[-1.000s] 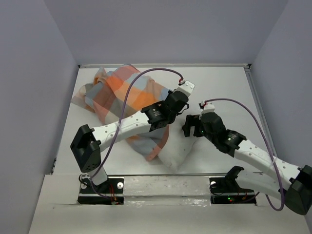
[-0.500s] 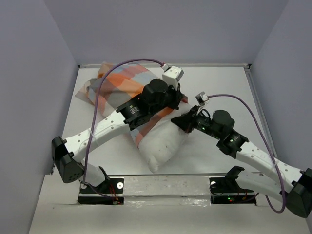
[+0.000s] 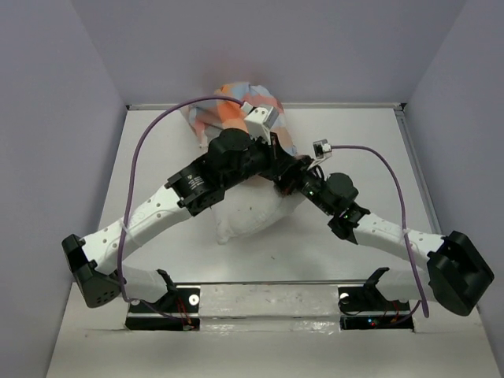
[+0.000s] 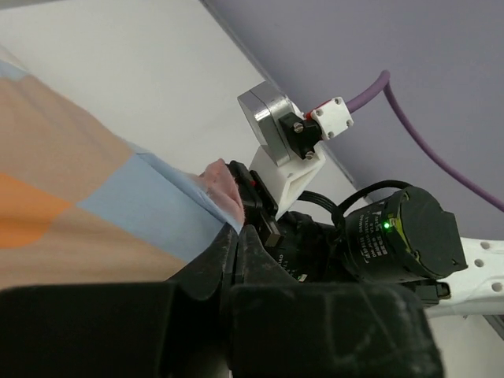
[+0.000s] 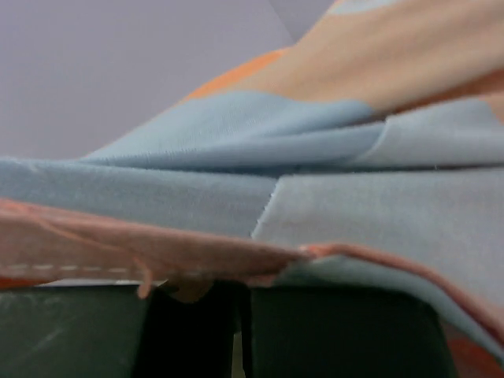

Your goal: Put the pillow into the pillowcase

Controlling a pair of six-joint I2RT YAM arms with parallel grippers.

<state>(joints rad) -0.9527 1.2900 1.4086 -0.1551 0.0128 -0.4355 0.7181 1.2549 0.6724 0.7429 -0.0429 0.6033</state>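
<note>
The checked pillowcase (image 3: 234,110) is bunched up and lifted at the back of the table, blurred against the far wall. The white pillow (image 3: 252,216) lies below it, largely uncovered, with its far end hidden under the two wrists. My left gripper (image 3: 276,163) is shut on the light blue edge of the pillowcase (image 4: 94,197); in the left wrist view the cloth runs into the closed jaws of the left gripper (image 4: 239,232). My right gripper (image 3: 288,178) sits right beside it, shut on the pink hem of the pillowcase (image 5: 331,205), which drapes over the right gripper (image 5: 240,290).
The back rail (image 3: 339,105) and the purple-grey walls box in the table. Purple cables (image 3: 150,134) loop over both arms. The right arm's wrist camera (image 4: 276,134) is close in front of the left wrist. The arm bases stand on the front strip (image 3: 268,303).
Both arms have lifted higher, dragging the pillowcase up and away so more white pillow shows. The right gripper went from open to shut on the hem.
</note>
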